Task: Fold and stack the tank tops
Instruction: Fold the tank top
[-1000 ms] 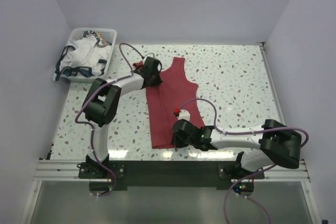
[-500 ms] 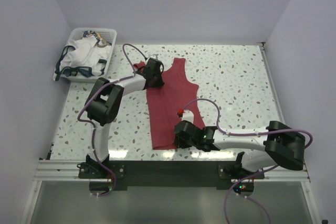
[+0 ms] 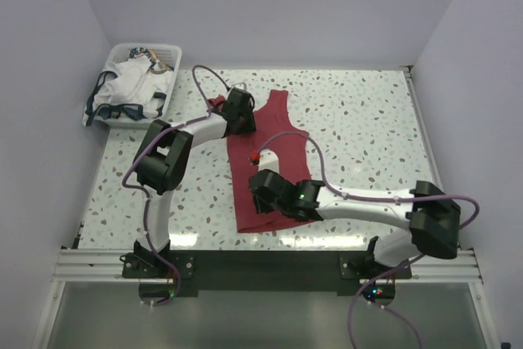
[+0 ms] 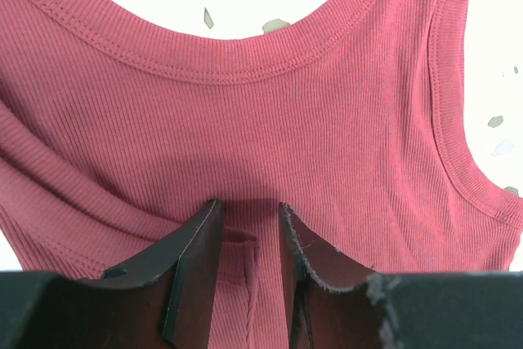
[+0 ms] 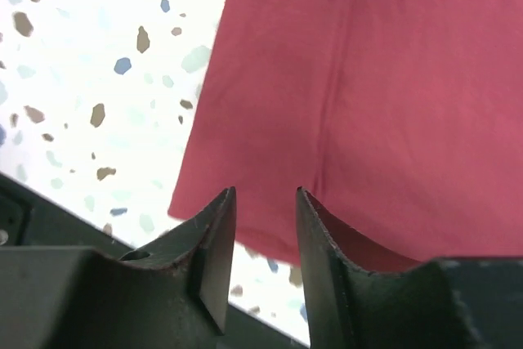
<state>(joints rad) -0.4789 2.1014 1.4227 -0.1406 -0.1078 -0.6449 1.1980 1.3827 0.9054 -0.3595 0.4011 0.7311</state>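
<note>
red top [image 3: 278, 124] — hem near table edge [image 3: 204, 239]

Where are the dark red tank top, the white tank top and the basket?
dark red tank top [image 3: 274, 116], top external view, upper chest panel.
white tank top [image 3: 131, 83], top external view, crumpled body in the basket.
basket [image 3: 163, 46], top external view, far rim.

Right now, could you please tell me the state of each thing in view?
dark red tank top, lying flat on the table, not gripped
white tank top, bunched up in the basket
basket, upright, holding the white tank top
left gripper, open, just below the neckline
right gripper, open, above a hem corner
</note>
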